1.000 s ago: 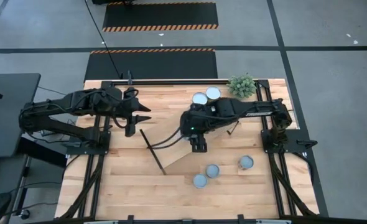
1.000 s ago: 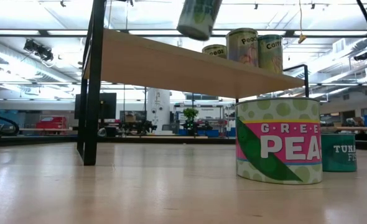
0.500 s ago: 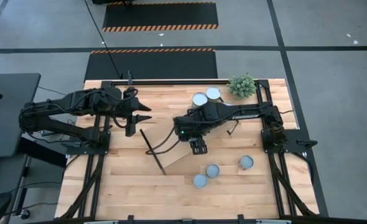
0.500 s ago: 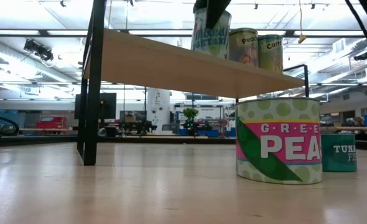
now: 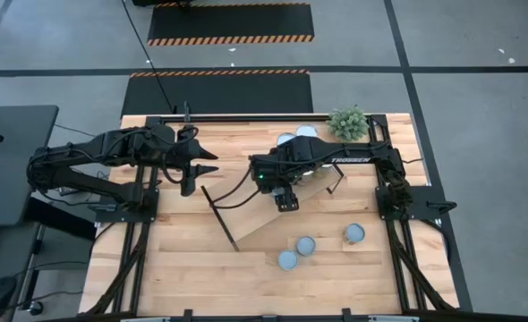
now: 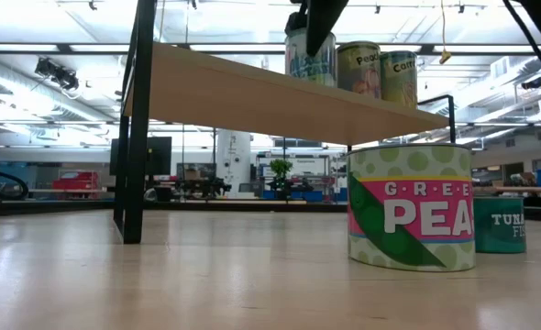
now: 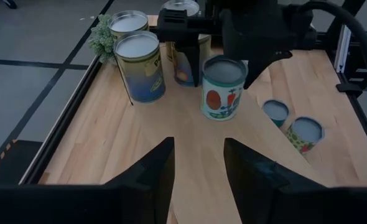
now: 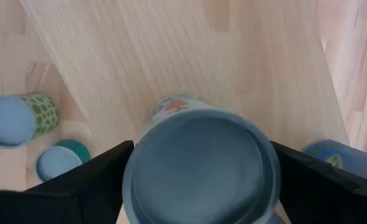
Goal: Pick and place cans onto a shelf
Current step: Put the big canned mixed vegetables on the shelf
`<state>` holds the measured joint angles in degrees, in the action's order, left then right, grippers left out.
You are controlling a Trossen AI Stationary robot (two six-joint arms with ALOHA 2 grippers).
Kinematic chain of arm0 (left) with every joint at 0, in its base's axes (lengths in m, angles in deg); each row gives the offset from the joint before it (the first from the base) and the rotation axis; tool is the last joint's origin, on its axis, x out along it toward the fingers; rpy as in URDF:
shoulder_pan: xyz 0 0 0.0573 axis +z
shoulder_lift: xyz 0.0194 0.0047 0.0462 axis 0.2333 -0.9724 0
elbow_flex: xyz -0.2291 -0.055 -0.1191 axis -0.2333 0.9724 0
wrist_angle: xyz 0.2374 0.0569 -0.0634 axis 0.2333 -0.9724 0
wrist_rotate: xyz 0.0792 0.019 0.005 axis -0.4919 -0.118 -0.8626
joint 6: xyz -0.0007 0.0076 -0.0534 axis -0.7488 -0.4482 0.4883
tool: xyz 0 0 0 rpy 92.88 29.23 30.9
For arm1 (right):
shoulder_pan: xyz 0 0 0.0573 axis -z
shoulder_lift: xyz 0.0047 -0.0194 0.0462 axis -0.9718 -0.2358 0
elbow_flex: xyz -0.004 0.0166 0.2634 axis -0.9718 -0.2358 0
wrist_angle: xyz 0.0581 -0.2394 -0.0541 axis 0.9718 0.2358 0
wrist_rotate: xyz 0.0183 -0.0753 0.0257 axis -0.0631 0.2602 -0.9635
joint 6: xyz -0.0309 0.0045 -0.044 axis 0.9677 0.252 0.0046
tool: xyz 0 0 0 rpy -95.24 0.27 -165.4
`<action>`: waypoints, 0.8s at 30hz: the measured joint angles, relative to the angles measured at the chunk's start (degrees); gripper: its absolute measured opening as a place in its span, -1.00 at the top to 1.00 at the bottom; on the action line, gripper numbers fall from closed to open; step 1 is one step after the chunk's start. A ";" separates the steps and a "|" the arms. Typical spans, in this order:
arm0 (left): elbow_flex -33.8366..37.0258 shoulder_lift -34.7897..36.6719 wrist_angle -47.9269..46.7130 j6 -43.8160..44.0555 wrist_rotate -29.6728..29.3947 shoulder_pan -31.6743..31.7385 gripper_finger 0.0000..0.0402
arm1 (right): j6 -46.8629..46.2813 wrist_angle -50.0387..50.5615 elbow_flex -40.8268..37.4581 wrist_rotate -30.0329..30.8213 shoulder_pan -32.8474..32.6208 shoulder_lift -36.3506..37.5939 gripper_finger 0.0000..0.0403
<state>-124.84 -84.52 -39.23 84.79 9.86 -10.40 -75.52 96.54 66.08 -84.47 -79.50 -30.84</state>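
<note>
High view: the right gripper hangs over the shelf, the plant beyond its far end. The can under it is hidden. Three cans sit on the tabletop just off the shelf's near edge. The left gripper waits well clear of the shelf.

Low view: a blue-labelled can stands upright on the shelf, dark gripper parts above it, beside two more cans.

Left wrist view: this can rests on the shelf; the left fingers are spread, empty.

Right wrist view: the can lies between the right fingers; whether they grip it, I cannot tell
</note>
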 joint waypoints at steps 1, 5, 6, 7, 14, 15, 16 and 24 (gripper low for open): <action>0.00 0.00 0.00 0.01 0.00 0.00 0.28 | 0.27 0.22 0.00 0.00 0.00 0.00 -0.81; 0.00 0.00 0.00 -0.02 0.00 0.00 0.28 | 0.35 1.69 0.70 0.32 -0.10 0.02 -0.83; 0.00 0.00 0.00 -0.07 0.00 0.00 0.28 | 0.34 2.08 1.22 0.40 -0.19 0.02 -0.83; 0.00 0.00 0.00 -0.20 0.00 0.00 0.28 | 0.22 2.46 1.76 0.51 -0.27 0.04 -0.83; 0.00 -0.02 0.00 -0.30 -0.01 0.00 0.28 | -2.76 4.01 7.47 1.93 -0.66 0.07 -0.82; 0.00 -0.02 0.00 -0.38 -0.02 0.00 0.28 | -2.62 3.51 8.19 2.65 -0.92 0.15 -0.82; 0.00 -0.02 0.01 -0.42 -0.05 0.00 0.28 | -2.12 2.55 8.63 3.65 -1.22 0.24 -0.82; 0.00 -0.02 0.08 -1.22 -0.66 0.00 0.28 | 3.42 -7.74 5.93 6.44 -3.14 -0.15 -0.82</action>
<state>-124.84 -84.54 -39.14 83.57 9.20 -10.40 -72.11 88.79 72.01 -78.04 -82.63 -30.98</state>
